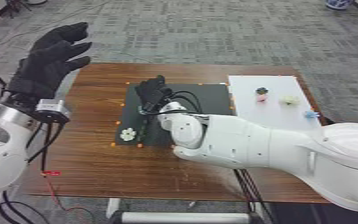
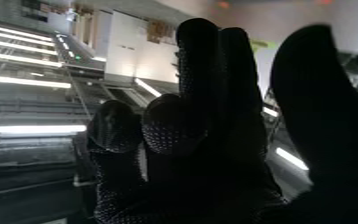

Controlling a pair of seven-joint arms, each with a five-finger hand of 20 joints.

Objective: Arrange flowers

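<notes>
Flower [image 1: 127, 134] on dark mat [image 1: 213, 106], nearer the robot than the right hand [image 1: 151, 92]

The white flower lies at the mat's near left corner; the right hand is over the far left part, its palm apart from the petals. The hand is partly closed: thumb and two fingers extend, other fingers bend loosely, and whether it holds anything is unclear. Whether it touches the mat, I cannot tell.

Right of the mat, a white board [image 1: 257, 123] bears a pink flower [image 1: 262, 98], a cream flower [image 1: 290, 100] and a blue flower [image 1: 310, 114].

The left hand [image 1: 40, 72], relaxed, is by the left edge of the table [image 1: 95, 170].
</notes>
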